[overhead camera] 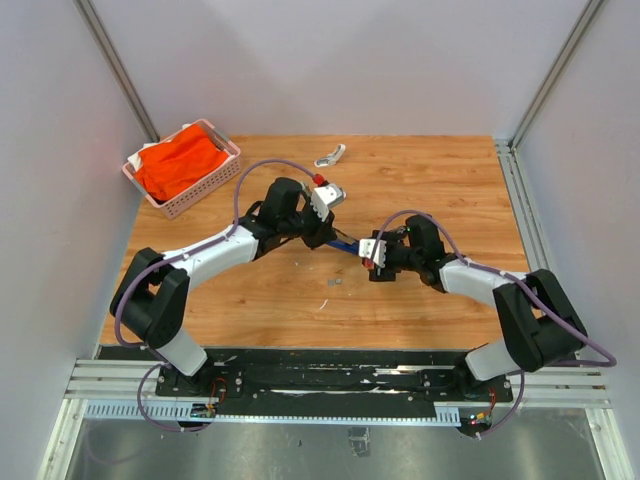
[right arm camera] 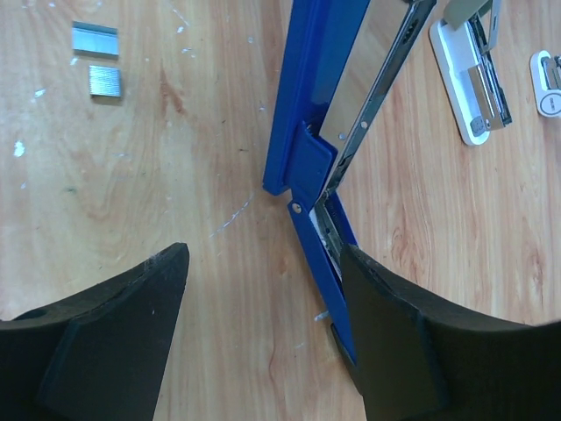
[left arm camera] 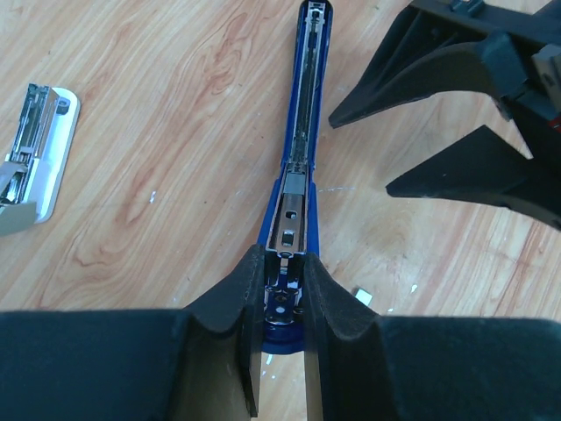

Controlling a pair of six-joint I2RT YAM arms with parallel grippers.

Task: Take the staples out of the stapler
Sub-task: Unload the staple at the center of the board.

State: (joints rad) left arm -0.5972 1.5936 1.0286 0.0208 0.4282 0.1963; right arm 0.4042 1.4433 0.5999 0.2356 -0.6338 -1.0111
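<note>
We find the left gripper (left arm camera: 282, 281) clenched on the rear end of the stapler (left arm camera: 302, 132), which is held opened above the table (right arm camera: 175, 158). The right gripper (right arm camera: 263, 254) stands spread wide beside it, grasping nothing. The staples (right arm camera: 95, 39) lie nearby on the wood.

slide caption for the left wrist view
Opened blue stapler clamped at its near end by the left end effector, right end effector open beside it

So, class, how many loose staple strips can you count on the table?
2. One staple strip lies left of the blue stapler in the right wrist view; the second lies close beside it, not touching. More may be hidden inside the stapler.
</note>
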